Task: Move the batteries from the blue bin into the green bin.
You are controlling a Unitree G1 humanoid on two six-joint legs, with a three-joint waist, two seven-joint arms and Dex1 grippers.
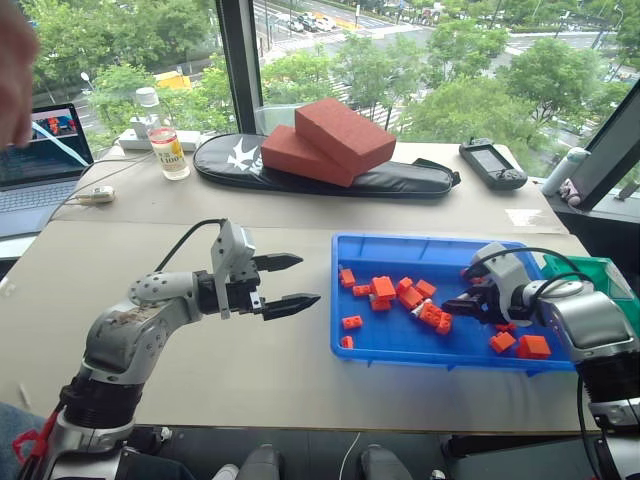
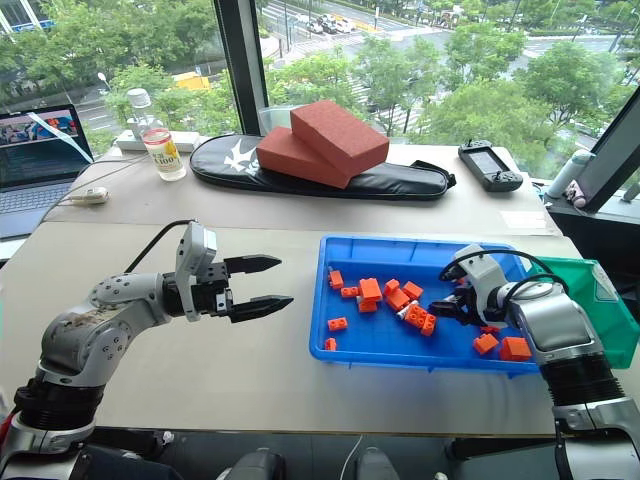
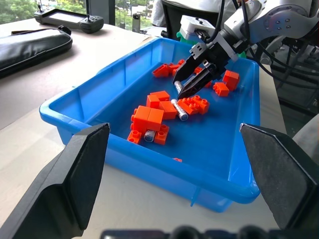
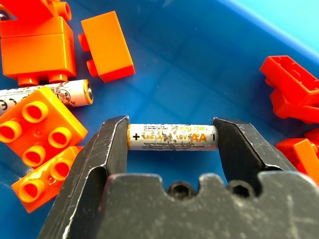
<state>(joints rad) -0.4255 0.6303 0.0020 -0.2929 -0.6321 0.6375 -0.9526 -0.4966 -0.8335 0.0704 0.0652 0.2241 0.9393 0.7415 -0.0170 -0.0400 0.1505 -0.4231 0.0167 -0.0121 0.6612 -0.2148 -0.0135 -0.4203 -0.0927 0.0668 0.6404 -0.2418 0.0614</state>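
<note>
The right gripper (image 4: 172, 144) clamps a battery (image 4: 173, 137) endwise in the blue bin (image 1: 420, 350), left gripper (image 1: 290, 282) gaping idle; next, carry it to the green bin (image 1: 605, 275).

Bright blue bin (image 1: 400, 352), orange-red toy bricks (image 1: 384, 288), silvery-grey battery (image 4: 173, 137) with orange lettering, teal-green bin (image 1: 600, 272)

Red foam blocks (image 1: 328, 140), laptop (image 1: 38, 152), bottle (image 1: 166, 140)

Silvery AA batteries (image 4: 173, 137) among orange bricks in the shallow blue bin (image 1: 372, 345); teal-green bin (image 2: 600, 305) beside it.
</note>
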